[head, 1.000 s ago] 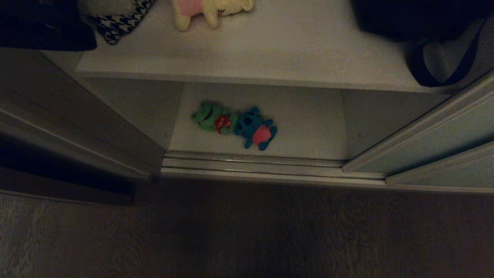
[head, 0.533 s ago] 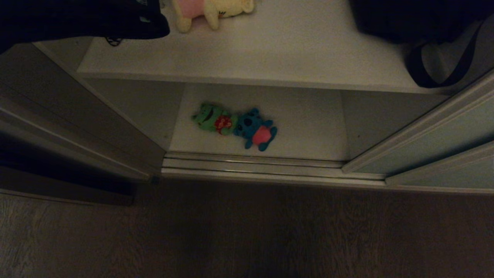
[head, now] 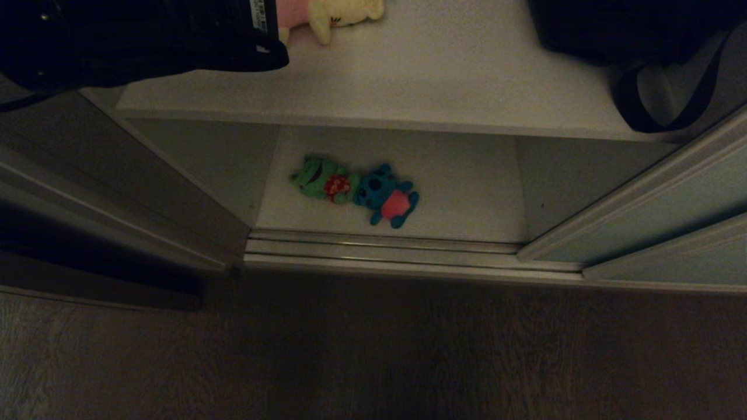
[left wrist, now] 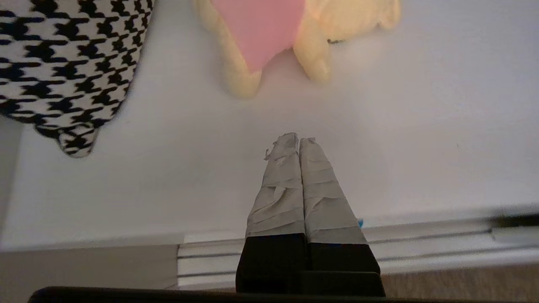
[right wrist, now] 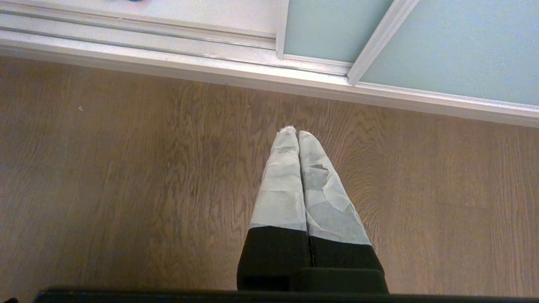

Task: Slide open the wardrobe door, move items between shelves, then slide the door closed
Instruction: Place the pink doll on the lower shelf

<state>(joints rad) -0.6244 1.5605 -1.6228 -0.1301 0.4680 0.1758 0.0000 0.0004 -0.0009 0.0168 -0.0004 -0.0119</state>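
The sliding wardrobe door (head: 671, 216) stands slid aside at the right, leaving the shelves exposed. A cream-yellow plush with pink (head: 335, 14) lies at the back of the upper shelf (head: 437, 76). On the lower shelf (head: 467, 186) a green plush with red (head: 318, 178) and a blue plush with a pink belly (head: 388, 195) lie side by side. My left arm (head: 146, 41) reaches over the upper shelf's left end. The left gripper (left wrist: 298, 141) is shut and empty, a short way from the cream plush (left wrist: 269, 38). The right gripper (right wrist: 294, 132) hangs shut over the floor.
A black strapped bag (head: 636, 35) fills the upper shelf's right end. A houndstooth cloth (left wrist: 63, 63) lies beside the cream plush. The ribbed metal floor track (head: 385, 245) runs along the wardrobe's front, with wooden floor (head: 373, 350) before it and dark side trim (head: 117, 192) at the left.
My left arm has come in from the top left and moved right over the upper shelf, now covering the houndstooth cloth and part of the cream plush. The toys have not moved.
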